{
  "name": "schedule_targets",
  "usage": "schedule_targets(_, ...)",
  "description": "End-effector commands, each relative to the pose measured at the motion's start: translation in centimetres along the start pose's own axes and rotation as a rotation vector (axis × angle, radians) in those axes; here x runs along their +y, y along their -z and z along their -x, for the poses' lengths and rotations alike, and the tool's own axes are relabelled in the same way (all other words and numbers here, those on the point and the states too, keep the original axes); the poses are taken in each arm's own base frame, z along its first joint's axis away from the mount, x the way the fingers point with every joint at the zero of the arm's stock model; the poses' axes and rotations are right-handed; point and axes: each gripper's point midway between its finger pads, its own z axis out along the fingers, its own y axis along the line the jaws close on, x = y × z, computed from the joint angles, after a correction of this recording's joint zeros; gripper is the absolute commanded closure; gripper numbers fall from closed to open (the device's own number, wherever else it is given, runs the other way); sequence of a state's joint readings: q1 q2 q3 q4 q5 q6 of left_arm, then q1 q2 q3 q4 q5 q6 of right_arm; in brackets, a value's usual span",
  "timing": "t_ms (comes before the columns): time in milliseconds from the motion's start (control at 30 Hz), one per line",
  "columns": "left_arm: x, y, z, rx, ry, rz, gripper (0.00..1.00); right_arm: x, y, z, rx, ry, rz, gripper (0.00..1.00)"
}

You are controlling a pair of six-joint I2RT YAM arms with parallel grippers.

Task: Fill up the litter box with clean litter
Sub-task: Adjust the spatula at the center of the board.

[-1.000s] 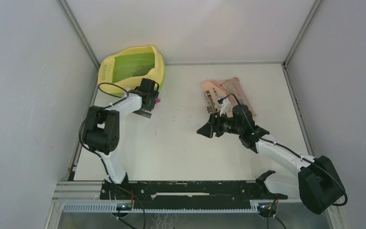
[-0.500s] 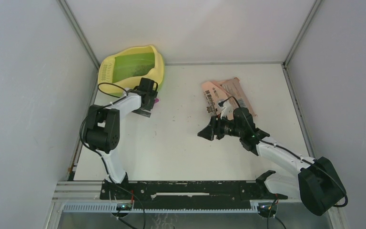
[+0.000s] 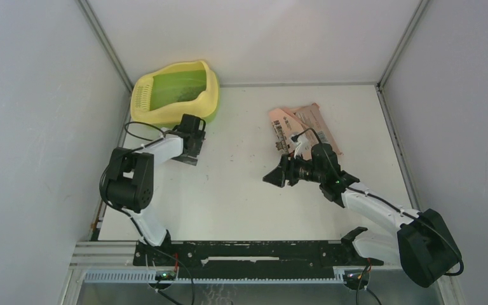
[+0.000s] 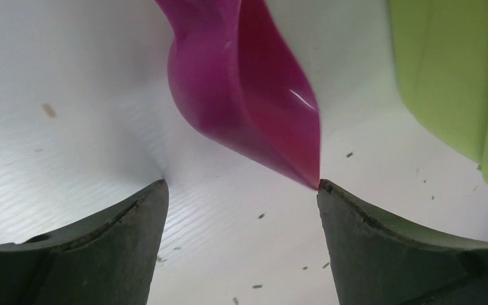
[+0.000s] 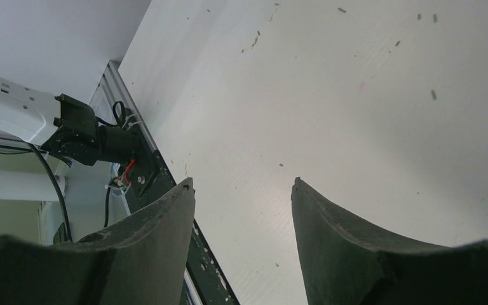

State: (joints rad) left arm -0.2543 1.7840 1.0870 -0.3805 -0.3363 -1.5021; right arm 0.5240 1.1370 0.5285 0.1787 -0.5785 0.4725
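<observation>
The litter box point(image 3: 211, 95) sits in the far left corner of the desk point(image 3: 241, 203), with its grille end toward the left wall. Its green basin shows largely bare, with only faint dark specks of clean litter point(image 3: 187, 93), so filling is judged far from complete. More specks lie scattered on the desk beside the box. Just in front of the box, the left gripper point(image 4: 241, 185) hovers at a magenta scoop point(image 4: 248, 95). Its jaws stand wide, one tip touching the scoop's edge, nothing clamped. Well to the right of the box, the right gripper point(image 5: 241, 184) has its jaws parted and empty, near the flat pink bag point(image 3: 302, 127).
</observation>
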Motion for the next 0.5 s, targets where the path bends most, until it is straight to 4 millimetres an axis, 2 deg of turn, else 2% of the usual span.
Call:
schedule_targets(0,1.3,1.8,1.2,-0.018,0.035,-0.028,0.10,0.9,-0.2,0.9,-0.040,0.013,0.046,0.36)
schedule_targets(200,2.5,3.3,1.7,-0.023,0.044,-0.058,0.10,1.3,-0.8,0.6,-0.033,0.008,0.059,0.36)
schedule_targets(467,2.3,4.6,3.5,-0.041,0.059,-0.089,0.09,1.6,-1.1,0.2,-0.023,0.013,0.063,0.36)
